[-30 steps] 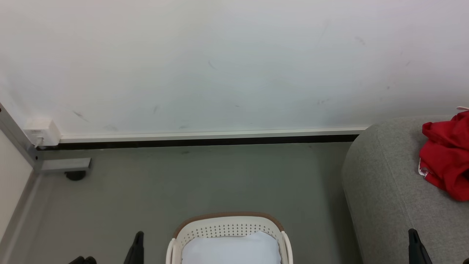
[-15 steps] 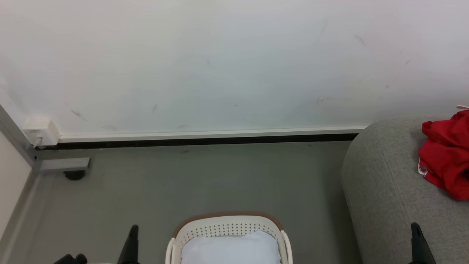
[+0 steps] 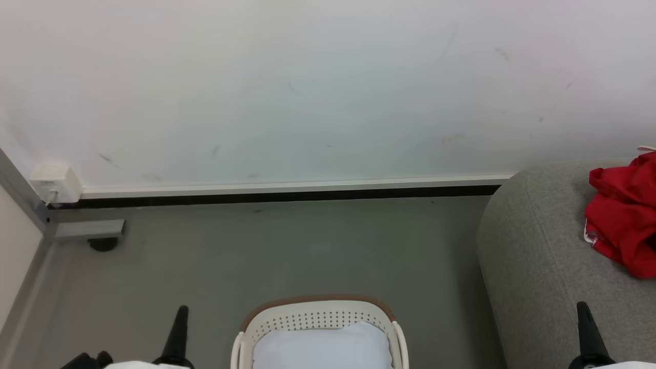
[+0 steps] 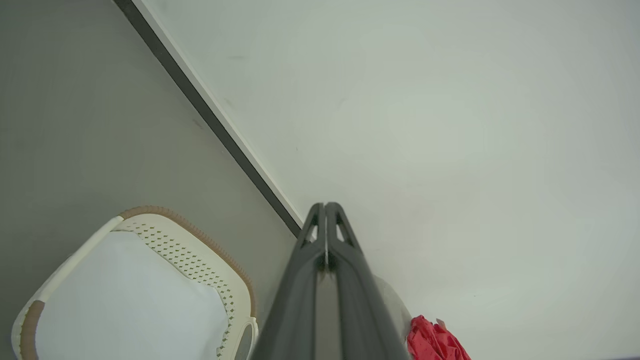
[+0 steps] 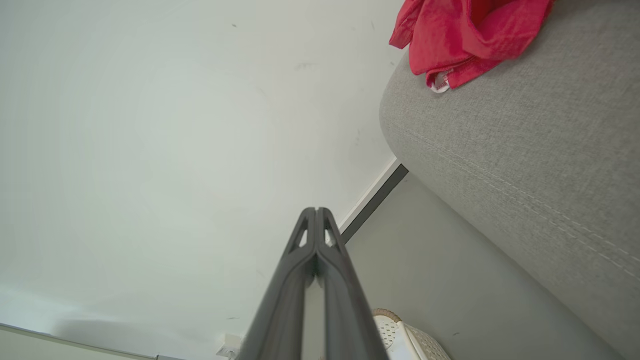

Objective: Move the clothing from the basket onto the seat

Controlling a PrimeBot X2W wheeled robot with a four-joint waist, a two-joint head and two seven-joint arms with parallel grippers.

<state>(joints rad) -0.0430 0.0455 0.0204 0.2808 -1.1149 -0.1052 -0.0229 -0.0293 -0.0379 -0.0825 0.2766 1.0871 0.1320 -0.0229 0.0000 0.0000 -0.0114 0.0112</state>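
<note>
Red clothing [image 3: 622,220] on grey seat [image 3: 533,266], small white tag [image 3: 589,239] illegible

Open floor [image 3: 287,246] between basket [image 3: 318,300] and seat [image 3: 538,266]; wall [image 3: 307,92] behind.

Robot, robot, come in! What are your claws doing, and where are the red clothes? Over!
Left claw shut, empty. Right claw shut, empty. Red clothing lying on the seat; basket holds a pale cushion. Nothing in the way.
</note>
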